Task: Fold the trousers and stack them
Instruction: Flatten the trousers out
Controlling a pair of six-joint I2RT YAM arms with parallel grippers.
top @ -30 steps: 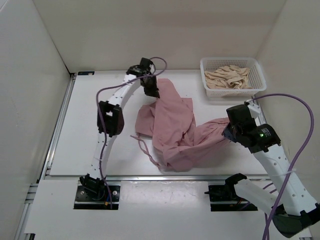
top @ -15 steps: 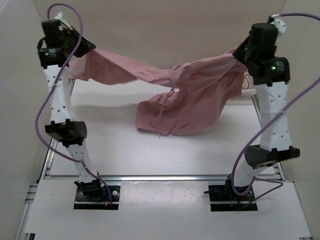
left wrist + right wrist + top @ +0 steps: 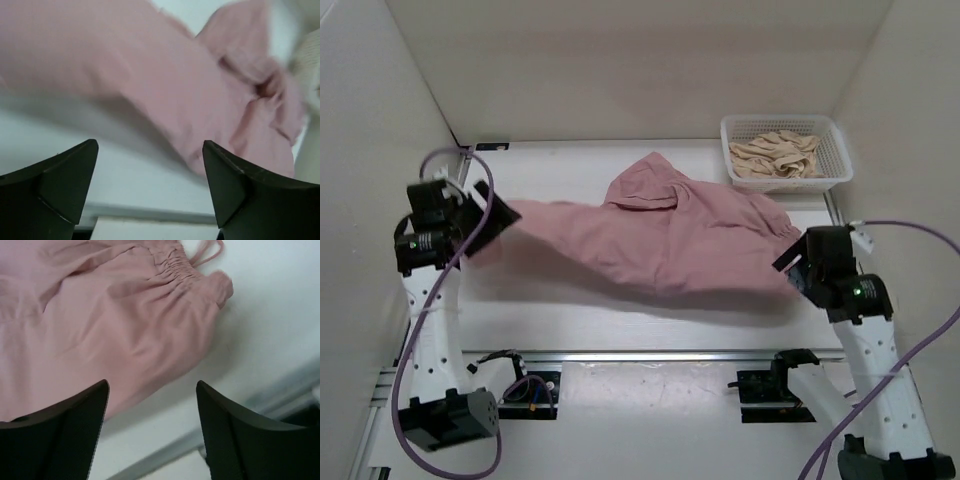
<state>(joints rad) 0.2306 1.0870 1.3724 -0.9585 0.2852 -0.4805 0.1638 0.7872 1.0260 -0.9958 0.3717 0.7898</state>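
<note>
The dusty-pink trousers (image 3: 660, 240) are stretched out left to right, still falling onto the white table, with a bunched fold at the back (image 3: 645, 185). My left gripper (image 3: 490, 222) hovers at their left end, and its jaws stand wide apart with nothing between them. The left wrist view shows the gripper (image 3: 150, 145) open, with the trousers (image 3: 190, 90) beyond the fingertips. My right gripper (image 3: 792, 268) is at the right end, also open. In the right wrist view the gripper (image 3: 152, 385) sits just short of the trousers (image 3: 100, 315), whose gathered band (image 3: 175, 265) and cord (image 3: 207, 250) show.
A white mesh basket (image 3: 785, 183) stands at the back right corner, holding a crumpled beige cloth (image 3: 778, 152). A metal rail (image 3: 650, 355) runs along the table's near edge. White walls close in on the left, back and right.
Half a second ago both arms held the trousers high and stretched between shut grippers. Both have since moved toward the near side and opened, and the trousers are now falling spread out onto the table.
</note>
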